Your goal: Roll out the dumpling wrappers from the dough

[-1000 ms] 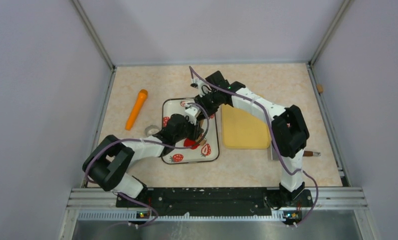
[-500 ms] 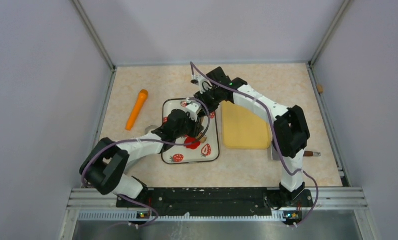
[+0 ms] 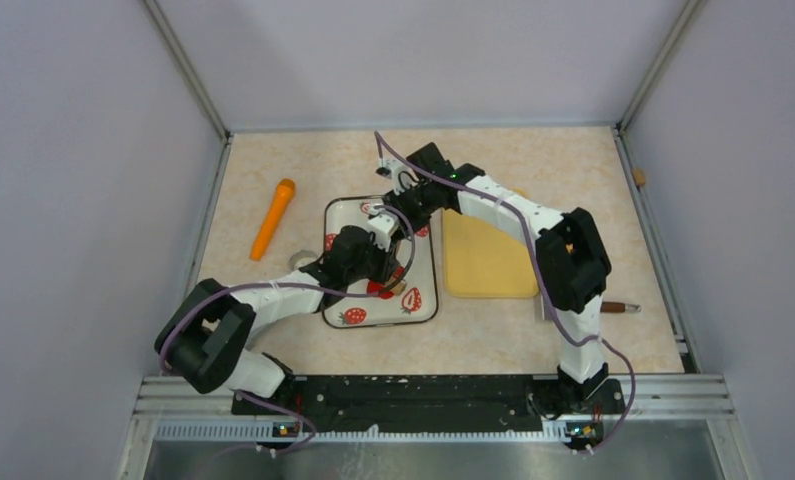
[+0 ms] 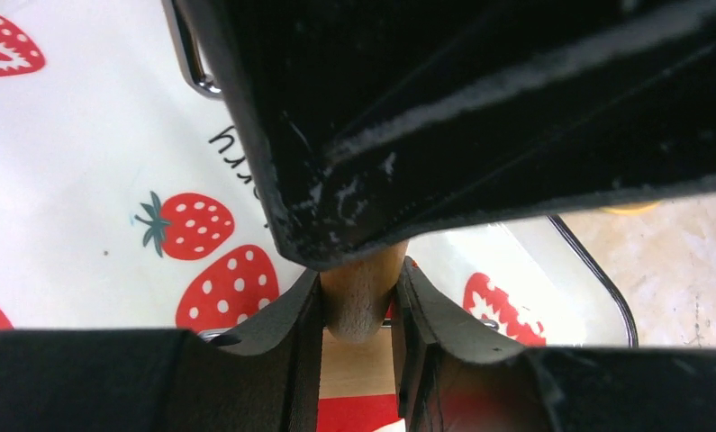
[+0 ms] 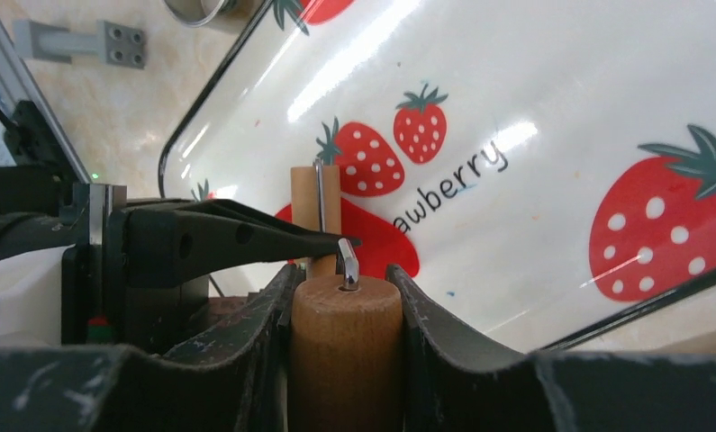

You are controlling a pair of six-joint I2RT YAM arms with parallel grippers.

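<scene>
A small rolling pin lies over the strawberry-printed tray (image 3: 428, 312), and both grippers hold its single wooden handle. My left gripper (image 4: 358, 288) is shut on the roller end of the handle (image 4: 361, 301). My right gripper (image 5: 343, 283) is shut farther up on the same handle (image 5: 345, 351), which has a bent metal rod in its end. The flat red dough (image 5: 385, 241) lies on the tray under the wooden roller (image 5: 316, 193). It also shows in the top view as the dough (image 3: 381, 289), beside the left gripper (image 3: 391, 262). No dumpling wrappers are in view.
A yellow board (image 3: 488, 258) lies right of the tray. An orange carrot-shaped tool (image 3: 273, 217) lies at the far left, with a metal ring (image 3: 299, 260) left of the tray. A brown-handled tool (image 3: 613, 308) sits by the right arm. Walls enclose the table.
Both arms have shifted slightly toward the near left with the rolling pin between them. Both grips are unchanged.
</scene>
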